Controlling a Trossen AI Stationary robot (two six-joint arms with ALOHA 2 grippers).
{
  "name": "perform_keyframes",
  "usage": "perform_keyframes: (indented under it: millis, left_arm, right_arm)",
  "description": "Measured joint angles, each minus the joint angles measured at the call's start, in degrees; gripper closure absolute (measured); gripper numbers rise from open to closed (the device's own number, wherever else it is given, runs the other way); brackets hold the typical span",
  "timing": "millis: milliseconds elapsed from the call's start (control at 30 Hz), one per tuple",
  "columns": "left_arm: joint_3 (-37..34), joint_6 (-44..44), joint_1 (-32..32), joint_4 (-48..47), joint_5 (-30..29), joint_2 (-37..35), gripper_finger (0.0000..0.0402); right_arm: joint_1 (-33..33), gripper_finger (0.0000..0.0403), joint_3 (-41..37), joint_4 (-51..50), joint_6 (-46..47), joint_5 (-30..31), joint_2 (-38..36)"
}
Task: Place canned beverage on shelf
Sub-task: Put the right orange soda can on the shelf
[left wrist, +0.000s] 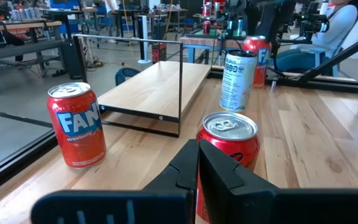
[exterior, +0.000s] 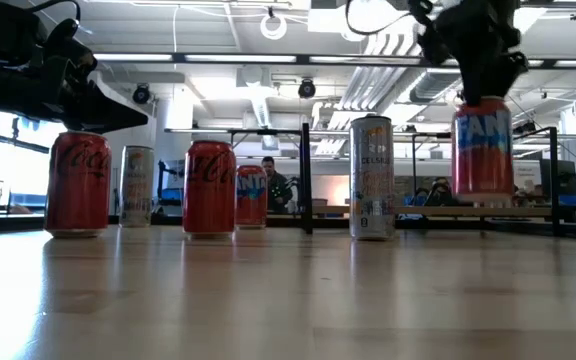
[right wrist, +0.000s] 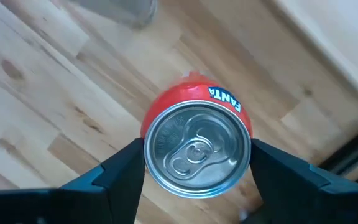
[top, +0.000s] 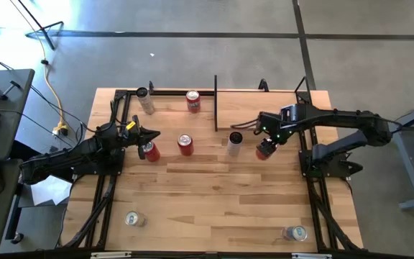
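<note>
A red Fanta can hangs above the table in front of the shelf, with my right gripper shut on it from above. The shelf is a pale board with thin black posts at the table's far right. My left gripper is shut at the left, its tip just above and behind a red cola can, with nothing between its fingers. Standing on their bases on the table are a second cola can, a tall white can and another Fanta can. My right gripper pinches the Fanta can at its top, one finger on each side of the rim. The fingers come from above, pointing down. The can hangs upright below them, its base clear of the table.
A silver can is at the far left, and two more cans are near the front edge. Black frame rails run along both table sides. Bare wood lies in the table's middle and front.
</note>
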Motion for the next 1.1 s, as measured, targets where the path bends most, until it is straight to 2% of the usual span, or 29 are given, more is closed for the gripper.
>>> perform_keyframes:
  millis: [233, 400, 633, 900, 1100]
  left_arm:
    - [0.0, -0.1, 0.0, 0.0, 0.0, 0.0, 0.0397]
    - [0.0, -0.5, 0.0, 0.0, 0.1, 0.0, 0.0397]
    - [0.0, -0.5, 0.0, 0.0, 0.1, 0.0, 0.0397]
    - [0.0, -0.5, 0.0, 0.0, 0.1, 0.0, 0.0397]
    - [0.0, -0.5, 0.0, 0.0, 0.1, 0.0, 0.0397]
  right_arm:
    - [-3.9, 0.0161, 18.5, -7.0, -8.7, 6.5, 10.9]
    - [-9.4, 0.0161, 31.7, -8.8, -16.3, 7.3, 19.5]
    - [-18.2, 0.0161, 46.4, -9.9, -27.6, 7.2, 31.0]
    - [-25.1, 0.0162, 58.1, -10.0, -34.7, 3.7, 42.5]
    - [-27.5, 0.0162, 61.7, -9.3, -36.7, 2.1, 47.6]
